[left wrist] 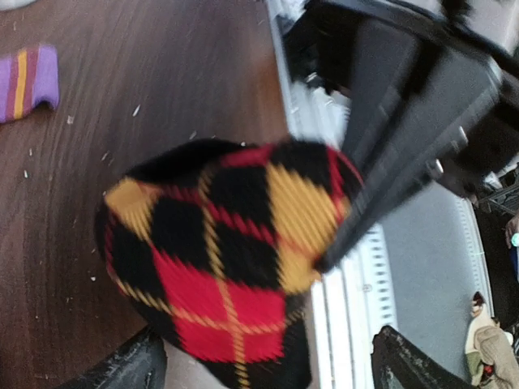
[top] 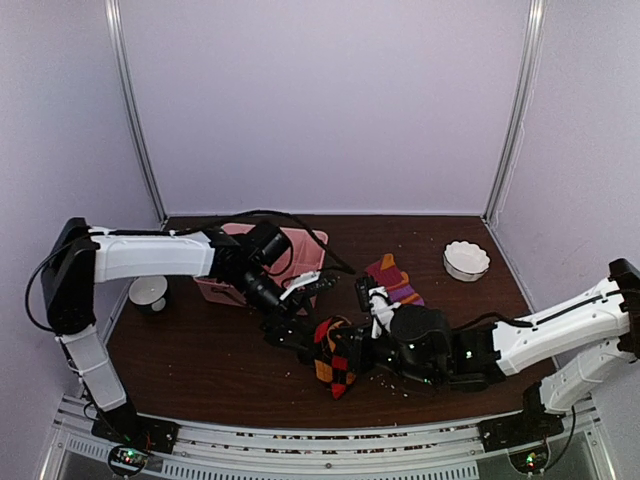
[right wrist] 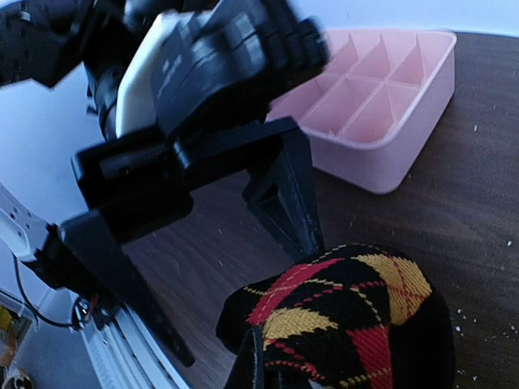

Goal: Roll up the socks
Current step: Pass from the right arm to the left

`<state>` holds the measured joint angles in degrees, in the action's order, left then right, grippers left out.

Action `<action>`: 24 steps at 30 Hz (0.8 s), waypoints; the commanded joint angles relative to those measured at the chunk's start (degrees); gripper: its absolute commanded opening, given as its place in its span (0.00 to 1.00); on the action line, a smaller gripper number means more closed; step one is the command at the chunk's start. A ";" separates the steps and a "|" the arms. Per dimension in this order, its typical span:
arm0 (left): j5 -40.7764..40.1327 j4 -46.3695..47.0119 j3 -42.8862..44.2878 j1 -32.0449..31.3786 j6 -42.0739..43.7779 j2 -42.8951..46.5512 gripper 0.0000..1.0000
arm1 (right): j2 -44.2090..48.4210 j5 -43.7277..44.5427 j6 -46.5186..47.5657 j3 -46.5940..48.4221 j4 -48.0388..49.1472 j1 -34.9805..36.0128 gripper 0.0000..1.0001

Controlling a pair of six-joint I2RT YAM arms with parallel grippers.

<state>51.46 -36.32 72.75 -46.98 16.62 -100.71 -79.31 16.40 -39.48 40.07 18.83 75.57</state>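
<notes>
At the far left of the dark brown wooden table (top: 200, 350) stands a small white cup (top: 148, 292), well apart from the work. My left gripper (left wrist: 268, 340) reaches in towards the middle with its jaws spread wide. They straddle the work without closing on anything. Just behind that arm sits the pink plastic tray (top: 305, 240) with its divided compartments, and I see no sock in the part of it that shows.

Between my two grippers, near the front edge of the table, is the soft argyle sock (top: 335, 362) in black, red and yellow. It is bunched into a thick rounded lump rather than lying flat. I judge it to be partway through rolling, gathered but not yet a tight, finished roll. I cannot tell whether this lump is one sock or two.

Farther back and a little to the right lies the purple-and-orange striped sock (top: 392, 280). It lies loosely on the table with neither gripper touching it, so its turn seems yet to come.

My right gripper (left wrist: 326, 258) comes in from the right with its jaws pressed together, pinching the edge of the argyle sock. Beyond it, by the back right corner, rests a white scalloped bowl (top: 466, 260).
</notes>
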 commanded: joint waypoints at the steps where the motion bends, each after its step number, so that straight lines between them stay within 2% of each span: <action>1: -2.39 -1.85 4.76 -0.24 2.32 -8.13 0.83 | -5.63 -7.96 -1.41 -4.98 9.29 -2.41 0.00; 5: -5.22 -1.33 6.43 -2.31 5.20 -9.76 0.63 | -7.44 -8.33 -1.57 -7.99 14.77 -3.69 0.00; 7: -5.54 -1.31 7.18 -2.84 6.04 -9.62 0.57 | -7.23 -8.68 -1.14 -8.81 15.98 -4.29 0.00; 8: -5.27 -1.35 7.56 -2.85 6.17 -9.52 0.58 | -7.00 -9.18 -0.78 -9.17 16.68 -4.64 0.00; 9: -4.68 -1.43 7.88 -2.81 6.45 -9.37 0.63 | -6.67 -9.79 -0.46 -9.42 17.60 -5.03 0.00; 12: -1.38 -2.76 8.53 -2.84 7.84 -9.17 0.96 | -4.88 -12.12 0.64 -10.61 21.15 -5.95 0.00; 19: 6.79 -2.95 10.65 -2.45 4.11 -10.73 0.98 | -2.08 -16.92 2.13 -13.04 26.96 -6.94 0.00; 24: 13.20 -3.19 12.35 -0.49 -0.13 -11.43 0.98 | 0.20 -18.60 2.25 -14.59 27.76 -7.08 0.00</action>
<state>57.01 -39.33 82.85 -49.34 19.99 -111.55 -81.69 0.27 -38.48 26.87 43.38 68.90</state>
